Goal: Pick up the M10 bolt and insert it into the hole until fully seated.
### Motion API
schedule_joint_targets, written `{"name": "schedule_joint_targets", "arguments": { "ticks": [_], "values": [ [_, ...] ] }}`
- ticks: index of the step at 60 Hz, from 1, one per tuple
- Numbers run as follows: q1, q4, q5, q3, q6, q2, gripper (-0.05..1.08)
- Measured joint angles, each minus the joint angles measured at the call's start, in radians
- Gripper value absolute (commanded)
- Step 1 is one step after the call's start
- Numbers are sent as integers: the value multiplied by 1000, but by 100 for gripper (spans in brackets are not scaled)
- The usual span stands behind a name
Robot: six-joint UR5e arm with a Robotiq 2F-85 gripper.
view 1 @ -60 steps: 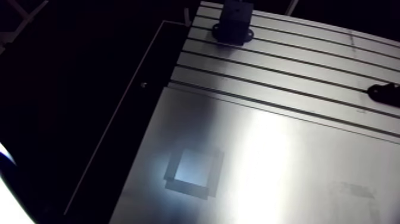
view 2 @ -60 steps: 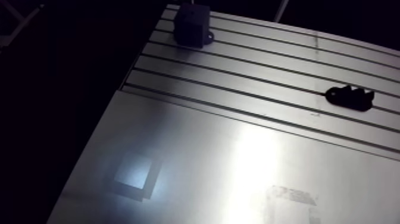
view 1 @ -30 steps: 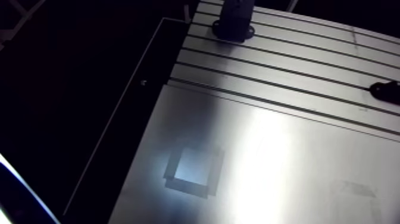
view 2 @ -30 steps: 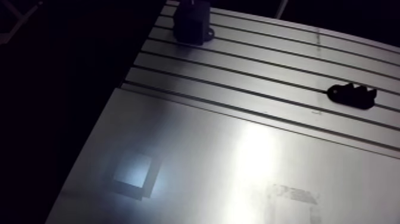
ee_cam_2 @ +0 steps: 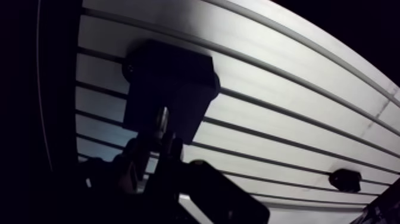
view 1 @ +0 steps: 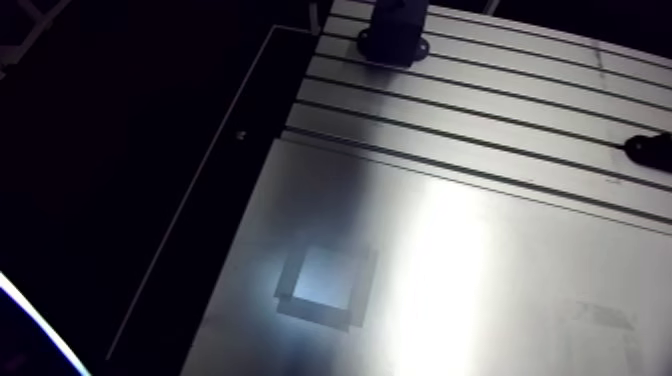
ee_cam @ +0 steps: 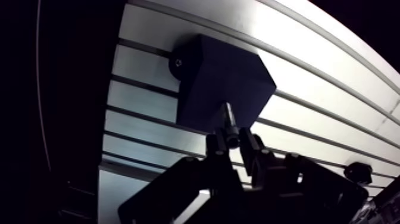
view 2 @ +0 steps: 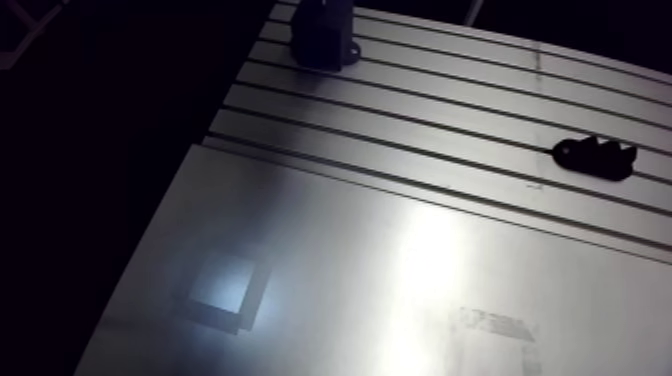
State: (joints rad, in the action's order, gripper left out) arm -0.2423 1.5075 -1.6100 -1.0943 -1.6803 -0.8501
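The M10 bolt (ee_cam: pixel 229 119) sits in the jaws. They stand narrow, closed on its lower end, with a dark finger (ee_cam: pixel 215 149) on either side, and its grey shank sticks out ahead of them. In the wrist view the bolt's tip lies over the near edge of a dark block (ee_cam: pixel 223 80) that stands on the slotted aluminium desk (view 2: pixel 430 105). Whether the tip touches the block cannot be told, and the block's upper face is too dark to show a hole. A small round feature (ee_cam: pixel 177 62) shows on a lug at one corner of the block's base. The block straddles several of the desk's slots, close to the desk's edge, with darkness beyond. In the arm view the same block (view 1: pixel 395 30) stands at the far end of the slotted part. Well apart from it, on the same slotted surface, lies a small black object (view 2: pixel 597 157) with a bumpy outline — too dark to name. Nearer the camera, the slots give way to a smooth metal plate (view 1: pixel 480 260) with a bright sheen. On it lies a pale square patch framed by darker tape (view 1: pixel 322 285), and a fainter taped rectangle (view 2: pixel 495 325) lies farther along the plate.
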Motion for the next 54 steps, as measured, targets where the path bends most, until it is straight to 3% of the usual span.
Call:
{"name": "schedule_joint_targets", "arguments": {
  "ticks": [54],
  "values": [
    [1, 13, -3, -19, 1, 1, 108]
  ]
}}
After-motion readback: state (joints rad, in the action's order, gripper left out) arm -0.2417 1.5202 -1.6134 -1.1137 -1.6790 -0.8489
